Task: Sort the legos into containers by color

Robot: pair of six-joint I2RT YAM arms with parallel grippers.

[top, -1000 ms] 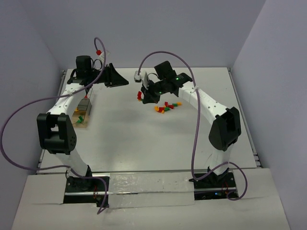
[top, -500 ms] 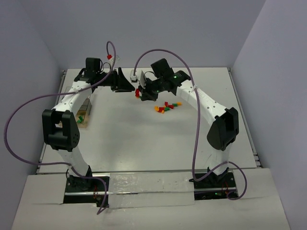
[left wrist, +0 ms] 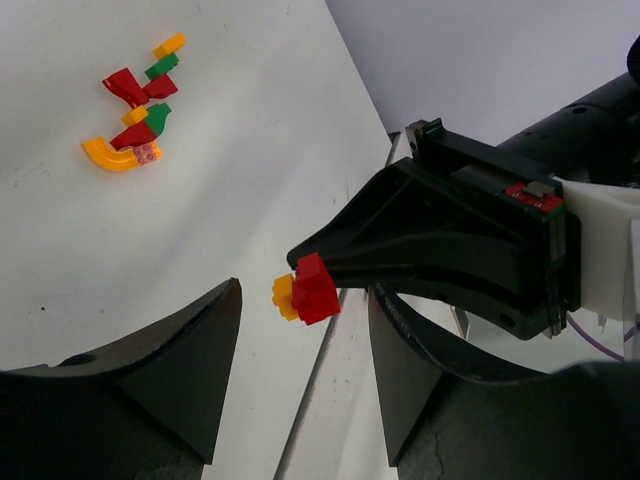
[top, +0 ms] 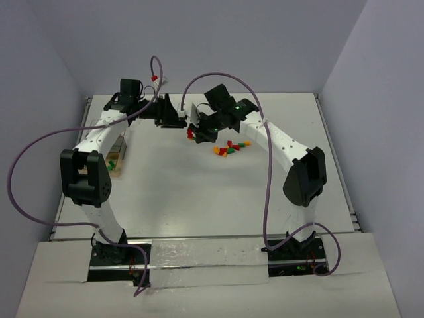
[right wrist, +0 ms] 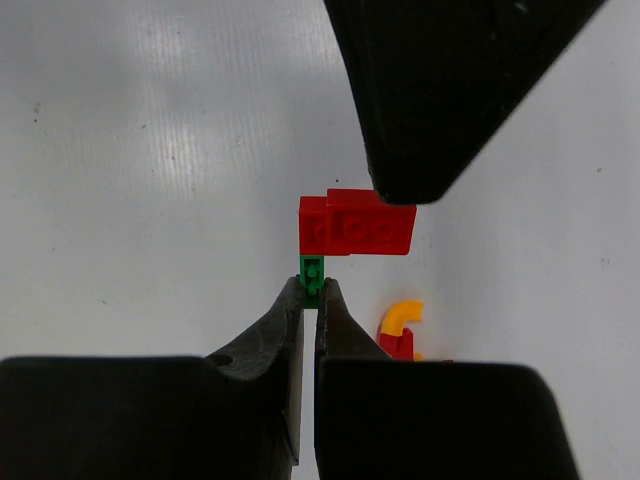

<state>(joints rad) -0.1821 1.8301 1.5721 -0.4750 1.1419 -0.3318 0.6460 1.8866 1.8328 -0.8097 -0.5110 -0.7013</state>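
Your white table (top: 199, 192) sits in a corner of plain lavender walls (top: 199, 40), and both arms reach in from the near edge to meet over its far middle. Your right gripper (right wrist: 311, 295) is pinched tight on a tiny green brick (right wrist: 313, 273), and a red brick (right wrist: 357, 222) is joined to that green one on the side away from the fingers. From the left wrist view you see the same small stack as the red brick (left wrist: 315, 288) with an orange-yellow piece (left wrist: 285, 297) stuck to it, held up above the table at the tip of the right gripper (left wrist: 330, 262). Your left gripper (left wrist: 303, 330) faces it with its fingers (left wrist: 150, 380) spread wide; the stack lies in the gap between them, with space on both sides. In the right wrist view one left finger (right wrist: 440, 90) overlaps the edge of the red brick, and you cannot tell whether it touches. From above, the left gripper (top: 173, 117) and right gripper (top: 197, 132) are nearly tip to tip. The loose legos (top: 230, 148), red, green and orange-yellow, lie scattered on the table just right of the grippers, a curved orange-yellow piece (right wrist: 402, 318) among them. The containers (top: 119, 151) stand at the table's left edge, partly under the left arm, well apart from the pile, with green and orange-yellow pieces showing inside.
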